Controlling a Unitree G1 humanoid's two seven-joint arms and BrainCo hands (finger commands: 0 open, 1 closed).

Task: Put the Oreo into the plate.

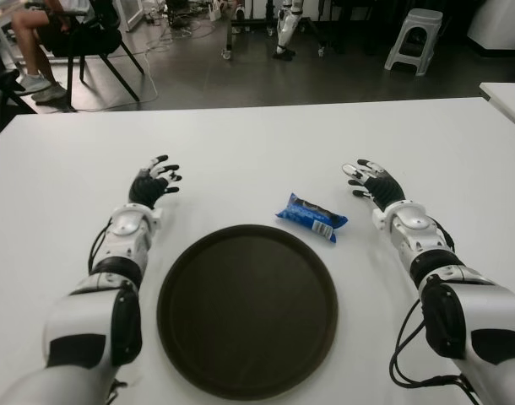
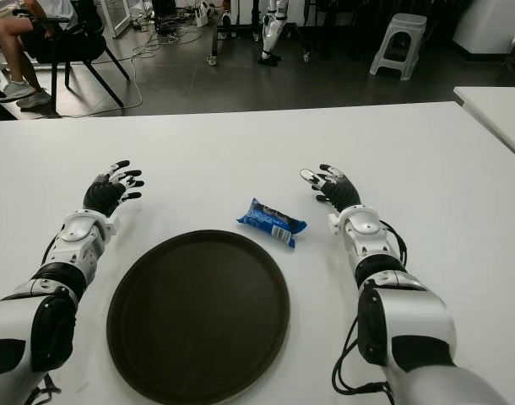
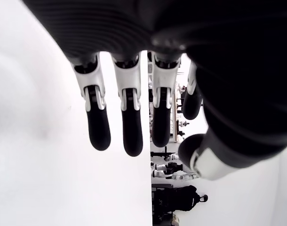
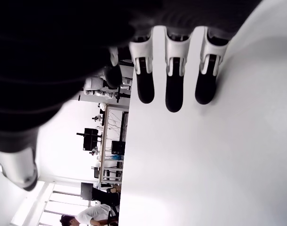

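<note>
A blue Oreo packet (image 1: 312, 216) lies on the white table (image 1: 257, 143), just beyond the upper right rim of the round dark brown plate (image 1: 247, 309). The plate holds nothing. My right hand (image 1: 371, 180) shows to the right of the packet, a short gap away, fingers spread and holding nothing. My left hand (image 1: 154, 181) shows beyond the plate's left side, also with fingers spread. Both wrist views show extended fingers (image 3: 126, 117) (image 4: 174, 87) over bare table.
A second white table's corner (image 1: 506, 93) shows at the far right. Beyond the table's far edge are a person seated on a chair (image 1: 59, 34) at the left, a white stool (image 1: 412, 38) and cables on the floor.
</note>
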